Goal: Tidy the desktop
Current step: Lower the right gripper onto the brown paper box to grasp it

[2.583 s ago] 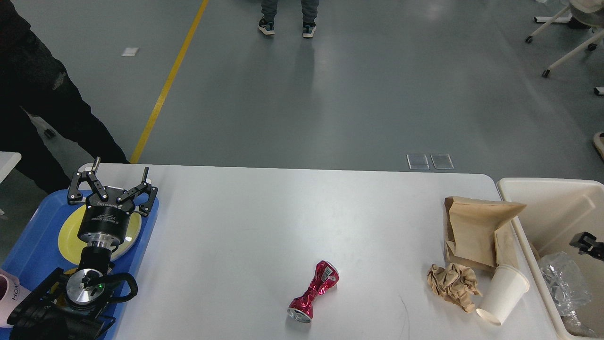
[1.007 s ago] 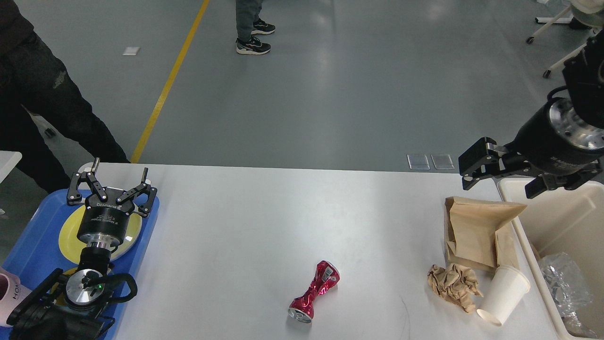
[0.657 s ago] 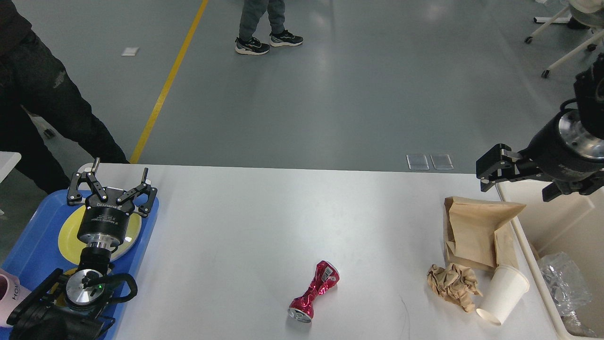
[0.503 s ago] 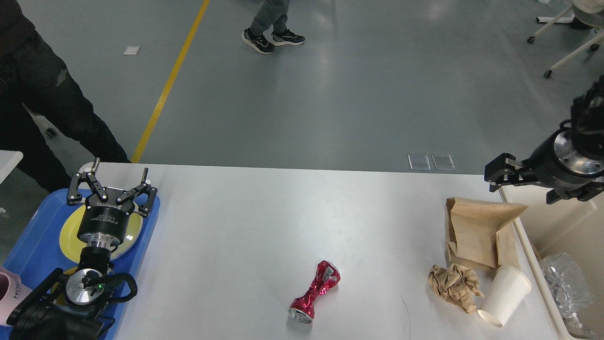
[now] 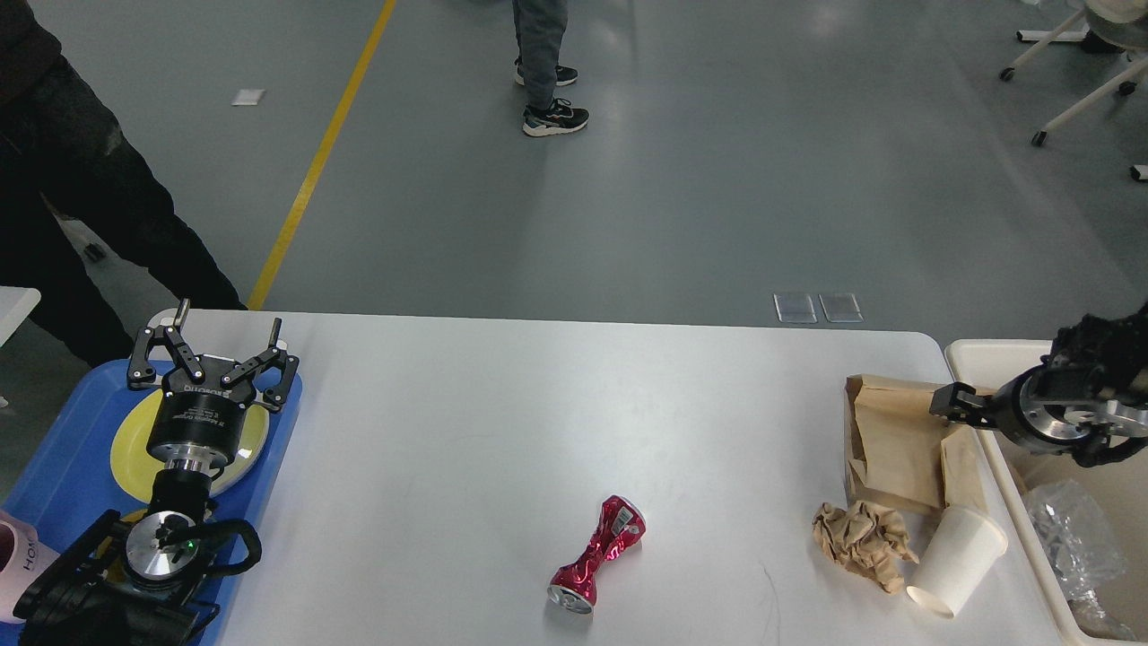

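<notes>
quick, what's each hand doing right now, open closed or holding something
Left hand: open, holding nothing, above the yellow plate on the blue tray.
Right hand: over the brown paper bag; its state cannot be told.

Desktop (image 5: 466,422) centre open; crushed can (image 5: 596,554) front; paper bag (image 5: 897,440) crowding right

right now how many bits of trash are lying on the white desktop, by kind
crushed red can: 1
brown paper bag: 1
crumpled brown paper ball: 1
white paper cup: 1
total on the desktop: 4
</notes>
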{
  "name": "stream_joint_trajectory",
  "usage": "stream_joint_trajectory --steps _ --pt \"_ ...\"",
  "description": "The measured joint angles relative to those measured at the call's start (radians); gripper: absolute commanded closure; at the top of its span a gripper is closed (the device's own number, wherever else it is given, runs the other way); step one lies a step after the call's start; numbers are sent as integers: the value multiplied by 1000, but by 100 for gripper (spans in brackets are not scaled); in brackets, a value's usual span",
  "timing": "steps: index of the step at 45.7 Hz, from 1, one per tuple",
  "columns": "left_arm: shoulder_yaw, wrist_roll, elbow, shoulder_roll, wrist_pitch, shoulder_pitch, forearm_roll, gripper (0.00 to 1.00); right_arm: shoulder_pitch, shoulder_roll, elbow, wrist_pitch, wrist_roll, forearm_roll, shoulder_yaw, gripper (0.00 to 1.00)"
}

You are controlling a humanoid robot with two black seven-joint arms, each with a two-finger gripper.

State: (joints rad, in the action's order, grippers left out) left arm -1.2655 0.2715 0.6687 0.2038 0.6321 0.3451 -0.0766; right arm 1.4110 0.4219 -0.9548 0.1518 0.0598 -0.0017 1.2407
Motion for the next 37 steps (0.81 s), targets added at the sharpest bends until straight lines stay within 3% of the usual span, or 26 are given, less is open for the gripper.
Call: stream_joint_trajectory --steps 9,21,33,37 --pt "0 0 0 0 0 0 0 4 -178 -38 198 -5 1 0 -92 0" --pt "0 0 0 0 0 0 0 4 -279 -79 321 -14 1 0 -157 1" --pt "0 0 0 0 0 0 0 4 -433 -131 501 -28 2 0 -259 38" --pt "0 0 0 0 0 0 0 4 -454 -134 512 -42 2 0 -268 72"
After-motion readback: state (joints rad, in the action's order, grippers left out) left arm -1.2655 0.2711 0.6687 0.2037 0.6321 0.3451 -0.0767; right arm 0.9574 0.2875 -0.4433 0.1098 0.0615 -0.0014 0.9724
